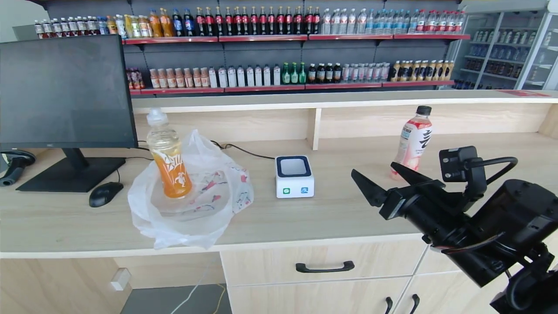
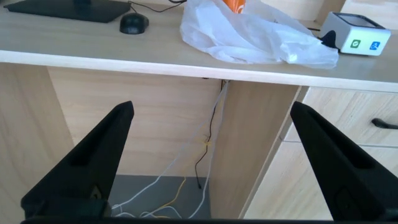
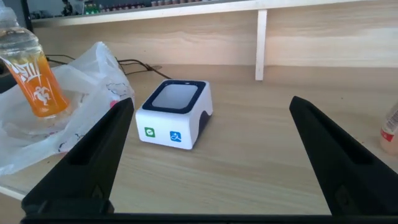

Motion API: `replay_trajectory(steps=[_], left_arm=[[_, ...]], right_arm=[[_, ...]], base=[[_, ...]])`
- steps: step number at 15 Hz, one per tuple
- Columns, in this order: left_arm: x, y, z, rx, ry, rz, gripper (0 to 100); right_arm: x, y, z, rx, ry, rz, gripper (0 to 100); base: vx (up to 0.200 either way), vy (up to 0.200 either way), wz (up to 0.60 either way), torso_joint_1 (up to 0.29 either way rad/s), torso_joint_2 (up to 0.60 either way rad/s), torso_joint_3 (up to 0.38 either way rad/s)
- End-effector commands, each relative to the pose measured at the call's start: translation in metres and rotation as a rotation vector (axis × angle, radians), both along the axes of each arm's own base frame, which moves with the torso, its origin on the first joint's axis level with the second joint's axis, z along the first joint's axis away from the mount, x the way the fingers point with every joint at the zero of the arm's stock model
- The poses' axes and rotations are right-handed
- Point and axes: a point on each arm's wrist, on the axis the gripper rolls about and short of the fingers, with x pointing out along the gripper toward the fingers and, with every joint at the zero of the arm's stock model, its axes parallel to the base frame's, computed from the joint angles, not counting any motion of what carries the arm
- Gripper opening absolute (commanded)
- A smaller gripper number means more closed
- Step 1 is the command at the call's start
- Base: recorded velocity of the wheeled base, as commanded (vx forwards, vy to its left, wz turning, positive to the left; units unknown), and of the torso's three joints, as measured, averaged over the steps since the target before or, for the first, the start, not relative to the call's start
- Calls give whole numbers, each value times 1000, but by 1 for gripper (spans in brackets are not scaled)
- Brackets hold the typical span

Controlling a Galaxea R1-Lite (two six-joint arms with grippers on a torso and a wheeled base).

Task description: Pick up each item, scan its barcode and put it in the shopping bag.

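Counter (image 1: 340, 218), listed left to right.
- Handheld scanner (image 1: 13, 165): at the far left edge.
- Monitor (image 1: 65, 91): dark screen, with the black mouse (image 1: 106, 193) just beside its base.
- Shopping bag (image 1: 196, 218): translucent white, mouth spread open. An orange bottle (image 1: 168, 161) stands upright inside it.
- Scan box (image 1: 294, 176): white, near the bag's right side but apart from it.
- Pink bottle (image 1: 413, 141): upright, well to the right.
- Drink shelves (image 1: 261, 38): behind the counter.
- Left gripper (image 2: 211, 107): fingers spread wide and empty, held in front of the counter, a little above the level of its top, facing hanging cables (image 2: 205, 143) beneath the bag.
- Right gripper (image 1: 372, 168): fingers spread wide and empty, raised between the scan box and the pink bottle, pointing toward the scan box.
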Motion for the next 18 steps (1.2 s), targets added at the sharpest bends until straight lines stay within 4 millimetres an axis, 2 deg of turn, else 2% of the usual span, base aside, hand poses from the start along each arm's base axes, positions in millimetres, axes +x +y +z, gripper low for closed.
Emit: replay_trajectory(steps=[1,7,18], left_arm=[[0,0,0,-1,-1,1,100],[0,0,0,-1,-1,1,100],[0,0,0,4,-1,1,100]], right_arm=[[-1,2,-1,-2,3,8,100],[-2,2,-2,-4,7,8,100],[-6,-3,-10,-24,42,2,100]], base=[[0,-200,0,-2,-2,2],[0,-200,0,1,-2,4],[0,0,0,0,0,0]])
